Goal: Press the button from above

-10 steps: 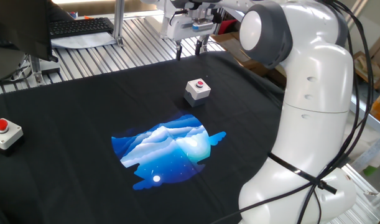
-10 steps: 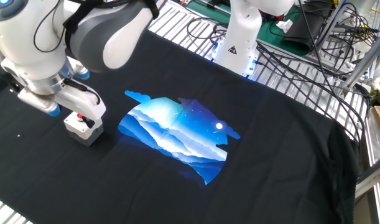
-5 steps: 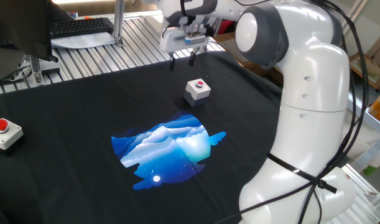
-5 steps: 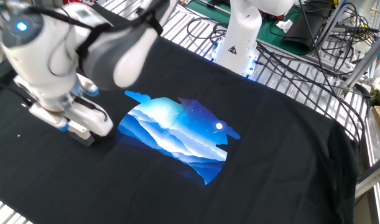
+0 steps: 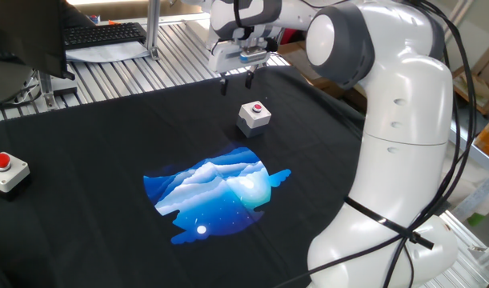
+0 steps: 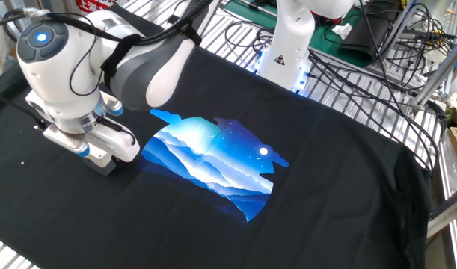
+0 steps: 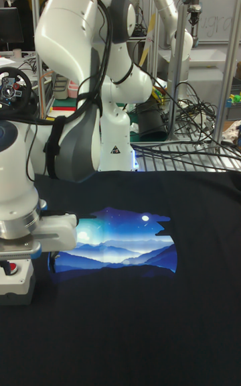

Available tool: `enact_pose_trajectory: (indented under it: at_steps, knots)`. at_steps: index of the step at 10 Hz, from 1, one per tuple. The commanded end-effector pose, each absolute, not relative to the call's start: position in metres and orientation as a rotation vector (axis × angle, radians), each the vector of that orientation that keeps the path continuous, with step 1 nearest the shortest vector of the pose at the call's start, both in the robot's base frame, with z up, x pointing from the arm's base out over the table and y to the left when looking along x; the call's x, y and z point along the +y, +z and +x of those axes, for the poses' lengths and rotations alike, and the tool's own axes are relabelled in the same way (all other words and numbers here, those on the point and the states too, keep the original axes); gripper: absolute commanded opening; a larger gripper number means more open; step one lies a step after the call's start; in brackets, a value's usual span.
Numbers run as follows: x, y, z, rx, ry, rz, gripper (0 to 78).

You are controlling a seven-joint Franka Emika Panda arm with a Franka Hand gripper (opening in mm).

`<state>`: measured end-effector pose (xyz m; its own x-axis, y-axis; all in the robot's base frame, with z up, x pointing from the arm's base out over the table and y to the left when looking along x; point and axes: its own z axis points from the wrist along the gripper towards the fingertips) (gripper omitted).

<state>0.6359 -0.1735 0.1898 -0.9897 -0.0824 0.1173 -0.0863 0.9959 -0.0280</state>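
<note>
Tool (image 5: 236, 82) shifted nearer button (image 5: 258, 106), above.

Red button (image 5: 258, 106), light-grey box (image 5: 254, 117)

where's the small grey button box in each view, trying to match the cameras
One fixed view: the small grey button box sits upper centre on the black cloth, in plain sight below the gripper.
The other fixed view: far left, mostly hidden under the gripper; only a dark corner shows.
Tall fixed view: bottom left edge, under the gripper.
Shared landmark: the blue mountain print, next to the box in all three views.
</note>
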Motion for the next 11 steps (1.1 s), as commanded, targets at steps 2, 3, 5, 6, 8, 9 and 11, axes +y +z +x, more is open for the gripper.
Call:
enact_pose_trajectory:
  at_steps: [2, 3, 5, 6, 8, 9, 11]
  knots:
    - [-0.1743, 0.1913, 0.6367, -3.024, 0.051, 0.138, 77.4]
    - [-0.1743, 0.1913, 0.6367, -3.024, 0.052, 0.138, 77.4]
    - [-0.1743, 0.1912, 0.6367, -3.021, 0.049, 0.142, 77.4]
    - [-0.1743, 0.1912, 0.6367, -3.026, 0.034, 0.134, 77.4]
    - [-0.1743, 0.1912, 0.6367, -3.035, 0.040, 0.128, 77.4]
    - [-0.1743, 0.1912, 0.6367, -3.037, 0.040, 0.128, 77.4]
    - [-0.1743, 0.1912, 0.6367, -3.036, 0.018, 0.159, 77.4]
